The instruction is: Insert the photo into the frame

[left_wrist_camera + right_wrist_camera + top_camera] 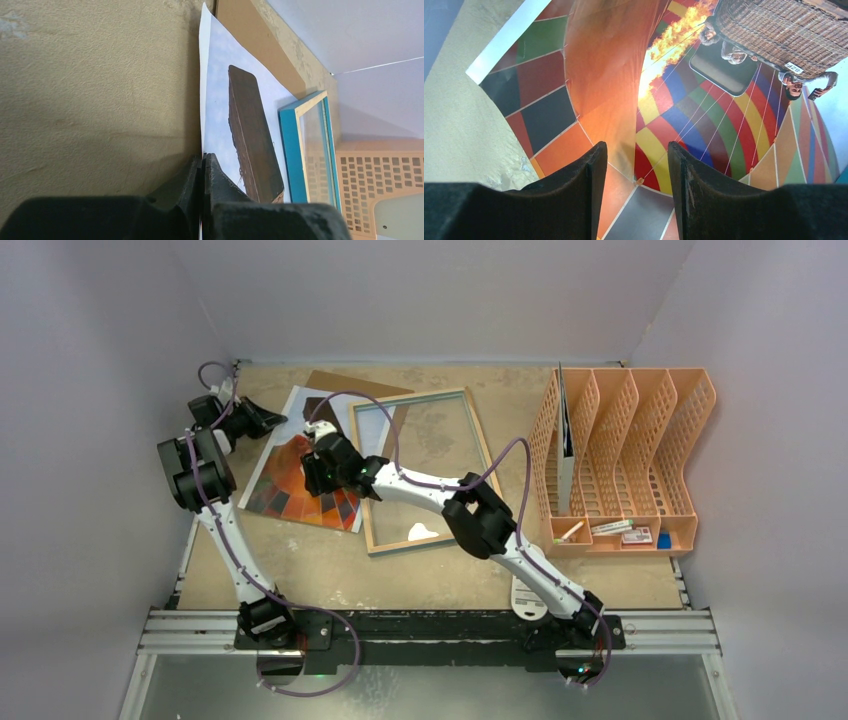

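Early stage, nothing inserted yet. The photo [290, 472] lies face up on the table [300, 575], just left of the frame [410, 398], its far right part running under the frame's left rail and its far end on the brown backing board [355, 385]. The frame lies flat with its wood side up, glass in and opening empty. The left gripper [203, 162] is pinched tight on the photo's far-left edge, paper between the jaws. The right gripper [636, 150] hangs over the balloon print, jaws about half apart, holding nothing; contact with the paper is unclear. Done: grasp on the photo. Left: lift or slide it over, square it into the frame opening, let go.
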`<state>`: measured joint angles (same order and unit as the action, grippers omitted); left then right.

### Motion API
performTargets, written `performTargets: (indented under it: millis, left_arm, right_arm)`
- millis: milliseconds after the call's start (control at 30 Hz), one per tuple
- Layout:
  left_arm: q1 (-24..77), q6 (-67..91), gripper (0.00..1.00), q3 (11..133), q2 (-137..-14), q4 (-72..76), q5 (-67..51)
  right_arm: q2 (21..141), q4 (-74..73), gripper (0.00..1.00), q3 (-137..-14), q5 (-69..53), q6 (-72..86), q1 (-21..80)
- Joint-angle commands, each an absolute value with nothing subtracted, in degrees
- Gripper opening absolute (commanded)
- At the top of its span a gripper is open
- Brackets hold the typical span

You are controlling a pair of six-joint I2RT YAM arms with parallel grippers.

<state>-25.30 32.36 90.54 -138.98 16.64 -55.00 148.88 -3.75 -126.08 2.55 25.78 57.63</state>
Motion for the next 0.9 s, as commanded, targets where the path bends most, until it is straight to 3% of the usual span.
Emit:
performTargets:
  millis: [0, 300, 700, 867]
  left_arm:
    - [-25.73, 33.17, 0.0, 91.71, -139.64, 18.63, -57.52]
    - [-28.65, 43.17, 0.0, 84.26, -130.5, 34.13, -58.2]
    - [-29.09, 34.37, 0.0, 85.36, -112.23, 17.02, -47.41]
    - [-28.62, 30.42, 0.0, 87.89, -105.1, 6.46, -44.1]
  right_arm:
    - [149.84, -11.23, 0.51, -125.12, 3.36, 24.89, 57.74]
    - [141.25, -11.38, 0.58, -128.06, 2.62, 23.6, 55.19]
    - [126.08, -6.28, 0.71, -122.71, 5.42, 23.45, 51.45]
    - [120.08, -4.39, 0.86, -118.98, 8.01, 20.69, 51.5]
